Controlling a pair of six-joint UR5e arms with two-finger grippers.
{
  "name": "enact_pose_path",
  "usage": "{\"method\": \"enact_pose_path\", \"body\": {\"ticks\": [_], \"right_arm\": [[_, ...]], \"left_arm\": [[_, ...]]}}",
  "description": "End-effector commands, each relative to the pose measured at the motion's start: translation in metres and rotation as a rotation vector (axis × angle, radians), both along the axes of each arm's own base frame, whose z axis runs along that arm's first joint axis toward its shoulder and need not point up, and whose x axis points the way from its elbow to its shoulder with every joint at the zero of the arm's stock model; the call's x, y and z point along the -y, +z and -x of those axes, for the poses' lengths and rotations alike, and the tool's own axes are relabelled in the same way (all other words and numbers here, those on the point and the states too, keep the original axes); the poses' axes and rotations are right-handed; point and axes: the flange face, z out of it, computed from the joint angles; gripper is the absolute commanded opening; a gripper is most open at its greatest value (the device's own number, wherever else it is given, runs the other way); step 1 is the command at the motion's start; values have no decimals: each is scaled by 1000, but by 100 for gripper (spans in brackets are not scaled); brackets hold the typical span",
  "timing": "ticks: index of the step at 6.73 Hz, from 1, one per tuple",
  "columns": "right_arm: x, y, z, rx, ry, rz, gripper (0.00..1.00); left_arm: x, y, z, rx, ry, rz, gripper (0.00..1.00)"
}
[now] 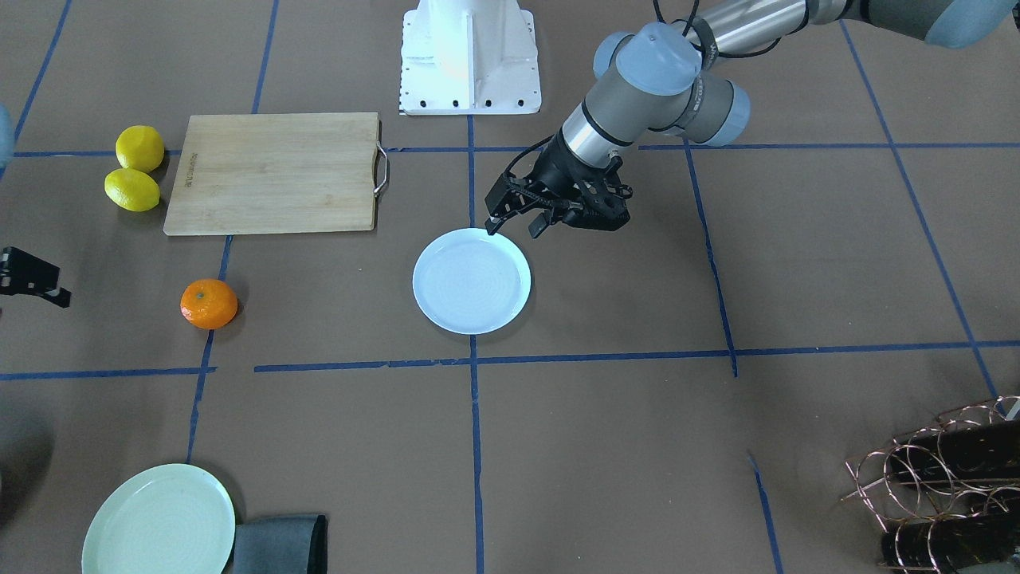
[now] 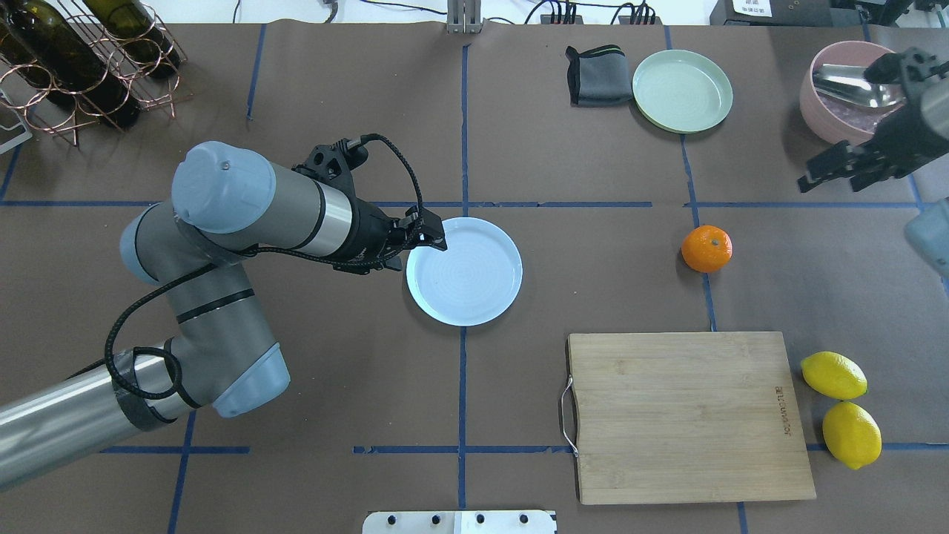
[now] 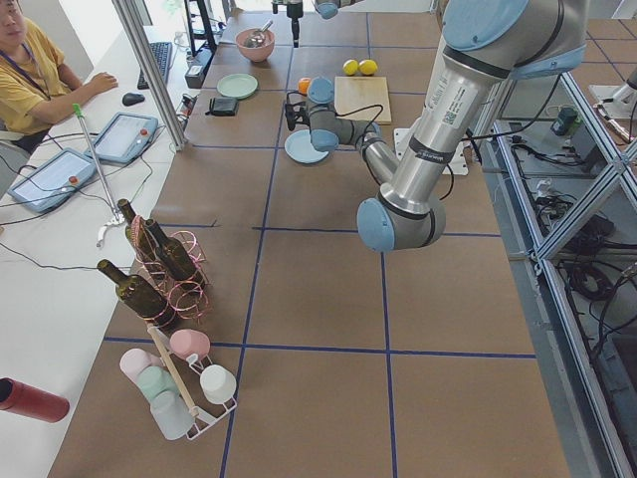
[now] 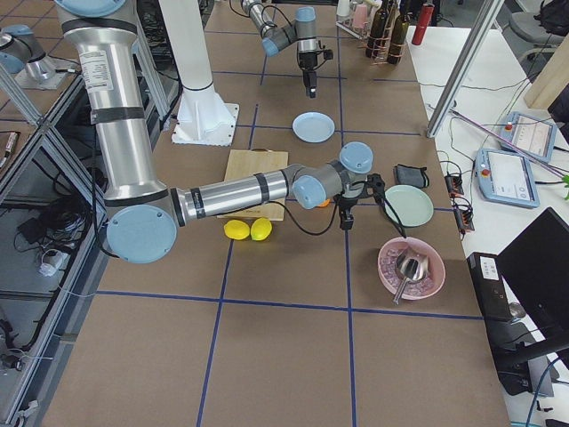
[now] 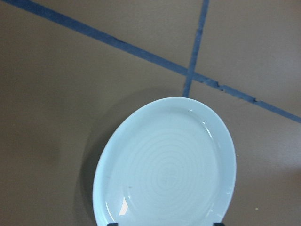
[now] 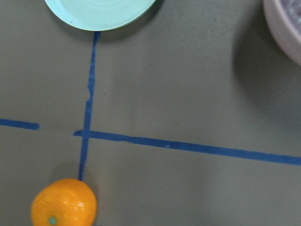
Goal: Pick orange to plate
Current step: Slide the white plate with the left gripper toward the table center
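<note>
The orange [image 1: 209,304] rests on the counter [image 1: 637,446], on a blue tape line, well apart from the plate [image 1: 472,281]. The left pincer [image 1: 515,229] hovers at the plate's robot-side rim, jaws apart, gripping nothing. The right pincer [image 2: 829,182] hangs near the orange, likewise spread.

Left gripper [image 1: 515,226], right gripper [image 2: 830,178]: jaws apart

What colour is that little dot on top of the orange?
Green. The dot on the orange shows best in the right wrist view.
</note>
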Motion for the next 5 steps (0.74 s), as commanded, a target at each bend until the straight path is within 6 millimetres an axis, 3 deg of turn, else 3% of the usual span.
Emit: {"method": "enact_pose_path", "body": {"ticks": [1, 2, 5], "right_arm": [[-19, -41, 84, 16, 84, 50, 100], [-18, -45, 91, 11, 85, 50, 100], [-40, -30, 128, -50, 57, 26, 100]], "left_arm": [[1, 0, 6, -3, -6, -4, 81], [1, 0, 6, -3, -6, -4, 81], [1, 3, 4, 2, -4, -4, 82]]}}
